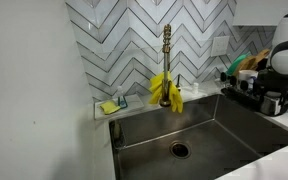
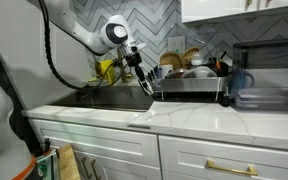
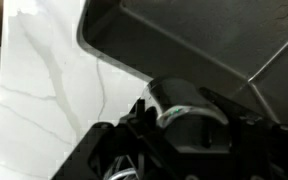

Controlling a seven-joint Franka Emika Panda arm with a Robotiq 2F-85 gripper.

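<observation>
My gripper (image 2: 144, 84) hangs at the left end of the dish rack (image 2: 189, 85), just above the rim where the sink (image 2: 109, 98) meets the counter. In the wrist view its dark fingers (image 3: 219, 125) stand on either side of a dark round cup-like thing with a pale rim (image 3: 174, 97). Contact between the pads and that thing is hidden in shadow. In an exterior view the arm's white and black wrist (image 1: 287, 55) sits over the rack (image 1: 259, 95) at the right edge.
A brass faucet (image 1: 167, 55) with yellow gloves (image 1: 166, 90) draped on it stands behind the steel sink (image 1: 199, 135). A sponge holder (image 1: 112, 105) sits on the back ledge. The rack holds several dishes (image 2: 189, 65). White marble counter (image 3: 44, 90) lies beside the basin.
</observation>
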